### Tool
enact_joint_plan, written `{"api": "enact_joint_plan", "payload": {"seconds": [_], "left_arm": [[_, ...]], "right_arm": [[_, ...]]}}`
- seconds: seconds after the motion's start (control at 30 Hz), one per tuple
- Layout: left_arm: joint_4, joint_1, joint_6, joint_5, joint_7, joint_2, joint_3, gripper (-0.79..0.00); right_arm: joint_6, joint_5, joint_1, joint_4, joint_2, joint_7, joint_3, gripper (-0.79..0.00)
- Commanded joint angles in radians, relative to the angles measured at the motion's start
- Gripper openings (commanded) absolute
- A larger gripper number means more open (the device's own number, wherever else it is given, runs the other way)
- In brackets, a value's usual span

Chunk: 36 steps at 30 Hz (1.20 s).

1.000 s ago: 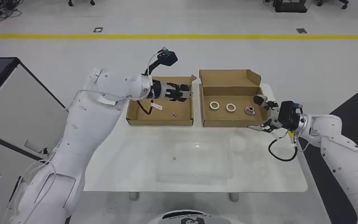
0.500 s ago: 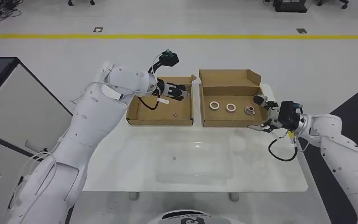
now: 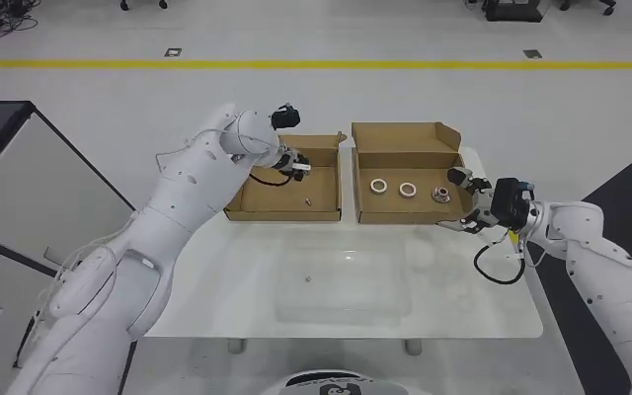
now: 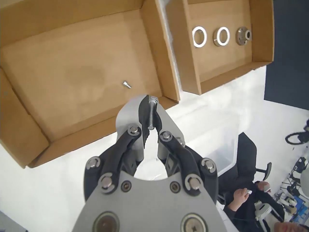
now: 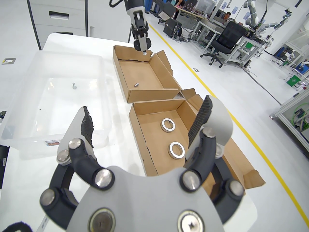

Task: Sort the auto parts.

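Observation:
My left gripper [image 4: 150, 112] is shut on a threaded bolt [image 4: 151, 114] and hangs over the left cardboard box [image 4: 72, 5]. In the top view that gripper [image 3: 296, 168] is over the box's back middle part. A small screw [image 4: 126, 84] lies on this box's floor. The right cardboard box [image 3: 405, 217] holds two metal rings [image 3: 377, 186] [image 3: 408, 188] and a flanged hub [image 3: 440, 195]. My right gripper [image 3: 464, 200] stands open at that box's right end, nothing between its fingers [image 5: 207, 107].
A clear plastic bin [image 3: 346, 296] sits on the white table [image 3: 217, 286] in front of the boxes, with one small bolt [image 3: 309, 278] inside. Both boxes have raised flaps at the back. The table's front corners are bare.
My left arm has swung its elbow up and back, and its gripper has drawn a little to the left over the left box, still holding the bolt. The right arm has not moved.

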Motion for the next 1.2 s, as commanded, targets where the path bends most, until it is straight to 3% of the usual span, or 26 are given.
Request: {"api": "enact_joint_plan", "payload": {"seconds": [0.0,0.2,0.53,0.63,0.9,1.17], "left_arm": [[0.099,-0.031,0.017,-0.017,0.009,-0.031,0.034,-0.785],[0.313,-0.100,0.058,-0.076,0.032,-0.117,0.090,-0.785],[0.320,-0.103,0.057,-0.074,0.035,-0.121,0.094,-0.785],[0.317,-0.070,0.066,-0.052,0.061,-0.125,0.107,-0.785],[0.370,-0.044,0.121,-0.017,0.116,-0.176,0.154,-0.785],[0.485,-0.062,0.139,-0.022,0.170,-0.235,0.169,-0.785]], "right_arm": [[0.000,0.000,0.000,0.000,0.000,-0.001,0.000,0.000],[0.000,0.000,0.000,0.000,0.000,-0.001,0.000,0.000],[0.000,0.000,0.000,0.000,0.000,-0.001,0.000,0.000],[0.000,0.000,0.000,0.000,0.000,-0.001,0.000,0.000],[0.000,0.000,0.000,0.000,0.000,-0.001,0.000,0.000],[0.000,0.000,0.000,0.000,0.000,-0.001,0.000,0.000]]}}
